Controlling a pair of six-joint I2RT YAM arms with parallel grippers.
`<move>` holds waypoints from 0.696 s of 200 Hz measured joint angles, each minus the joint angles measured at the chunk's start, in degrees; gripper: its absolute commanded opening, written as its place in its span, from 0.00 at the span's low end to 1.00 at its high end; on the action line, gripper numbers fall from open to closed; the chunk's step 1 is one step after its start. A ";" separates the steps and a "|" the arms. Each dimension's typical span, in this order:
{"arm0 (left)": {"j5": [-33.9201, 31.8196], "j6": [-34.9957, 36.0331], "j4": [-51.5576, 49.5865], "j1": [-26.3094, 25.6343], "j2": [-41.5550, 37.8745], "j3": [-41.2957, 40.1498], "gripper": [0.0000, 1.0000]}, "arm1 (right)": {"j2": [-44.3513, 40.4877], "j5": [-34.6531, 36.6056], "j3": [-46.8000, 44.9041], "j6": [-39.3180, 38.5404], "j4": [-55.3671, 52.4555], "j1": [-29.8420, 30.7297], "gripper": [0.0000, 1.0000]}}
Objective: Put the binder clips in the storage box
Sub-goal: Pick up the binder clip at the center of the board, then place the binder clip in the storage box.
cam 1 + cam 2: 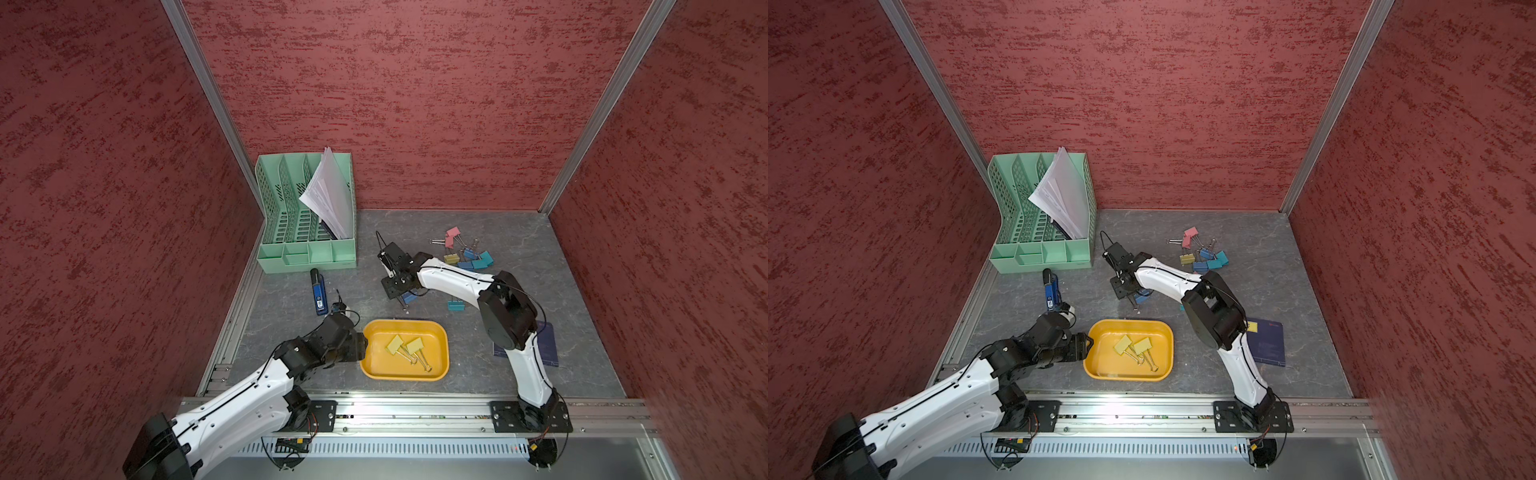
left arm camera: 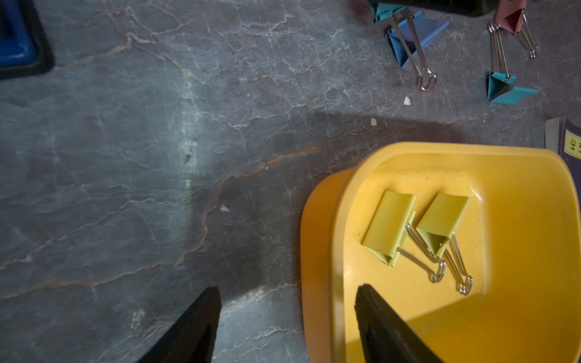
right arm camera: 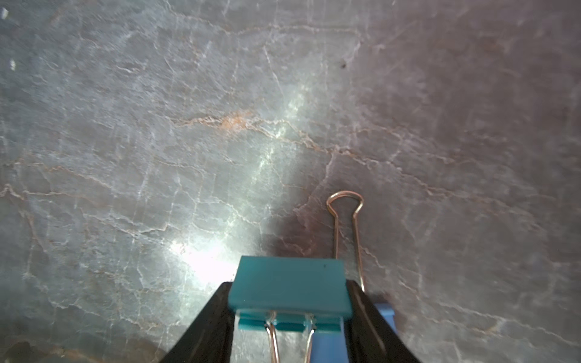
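Observation:
The storage box (image 1: 405, 322) is a yellow tray at the table's front; two yellow binder clips (image 1: 395, 344) (image 2: 388, 224) lie inside it. My left gripper (image 2: 289, 287) is open astride the tray's left rim (image 2: 317, 251), one finger inside and one outside, touching neither. My right gripper (image 3: 289, 286) is shut on a teal clip (image 3: 283, 273), low over the table behind the tray. A blue clip (image 3: 327, 345) (image 1: 410, 297) lies right under it. Several pink, blue, teal and yellow clips (image 1: 467, 253) are heaped at the back right, and one teal clip (image 1: 456, 306) lies alone beside the right arm.
A mint-green file organiser (image 1: 307, 249) holding papers stands at the back left. A dark blue stapler (image 1: 319, 293) lies in front of it, near the left wrist. A dark blue notebook (image 1: 544, 345) lies under the right arm. Red walls enclose three sides.

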 measured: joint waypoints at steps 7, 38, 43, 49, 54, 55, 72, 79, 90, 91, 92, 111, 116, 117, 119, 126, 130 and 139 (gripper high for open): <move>0.00 0.00 0.02 0.00 0.00 0.00 0.72 | -0.63 0.20 0.00 -0.11 -0.15 0.00 0.53; 0.00 0.00 0.00 0.00 0.00 0.00 0.72 | -2.84 0.63 0.02 -0.57 -0.98 -0.04 0.52; 0.00 0.00 0.02 0.00 0.00 0.00 0.72 | -3.26 0.63 0.00 -0.55 -1.16 -0.07 0.52; 0.00 0.00 0.02 0.00 0.00 0.00 0.72 | -3.76 0.63 0.00 -0.55 -1.46 -0.04 0.52; 0.00 0.00 0.02 0.00 0.00 0.00 0.72 | -4.22 0.59 -0.02 -0.52 -1.73 -0.04 0.52; 0.00 0.00 0.00 0.00 0.00 0.00 0.72 | -4.44 0.59 -0.07 -0.50 -1.77 -0.04 0.52; 0.00 0.00 0.02 0.00 0.00 0.00 0.72 | -7.78 0.28 -1.53 -0.39 -2.47 0.24 0.52; 0.00 0.00 0.02 0.00 0.02 0.00 0.72 | -10.08 0.04 -3.04 -0.35 -2.51 0.55 0.52; 0.00 0.00 0.02 0.00 0.04 0.00 0.72 | -14.36 -0.44 -6.08 -0.22 -2.51 1.09 0.52; 0.00 0.00 0.00 0.00 0.04 0.00 0.72 | -14.97 -0.61 -6.58 -0.17 -2.47 1.18 0.52; 0.00 0.00 0.00 0.00 0.04 0.00 0.72 | -15.28 -0.68 -6.80 -0.15 -2.47 1.22 0.53; -0.02 0.00 0.02 0.00 0.04 0.00 0.72 | -22.91 -2.19 -12.92 -0.11 -1.60 3.69 0.53; 0.00 0.00 0.02 -0.02 0.04 0.00 0.72 | -24.70 -2.71 -14.67 -0.11 -1.01 4.72 0.53; 0.00 0.00 0.02 -0.02 0.04 0.00 0.72 | -25.00 -2.78 -14.99 -0.11 -0.90 4.92 0.53; 0.00 0.00 0.02 -0.04 0.04 0.00 0.72 | -25.59 -3.04 -15.67 -0.11 -0.68 5.40 0.53; 0.00 0.00 0.00 -0.09 0.04 0.00 0.72 | -27.02 -3.54 -17.59 -0.11 0.09 6.67 0.53; 0.00 0.00 0.02 -0.11 0.04 0.00 0.72 | -27.47 -3.91 -18.49 -0.09 0.46 7.26 0.53; 0.00 0.00 0.02 -0.17 0.04 0.00 0.72 | -27.76 -4.96 -20.37 0.04 1.44 8.81 0.53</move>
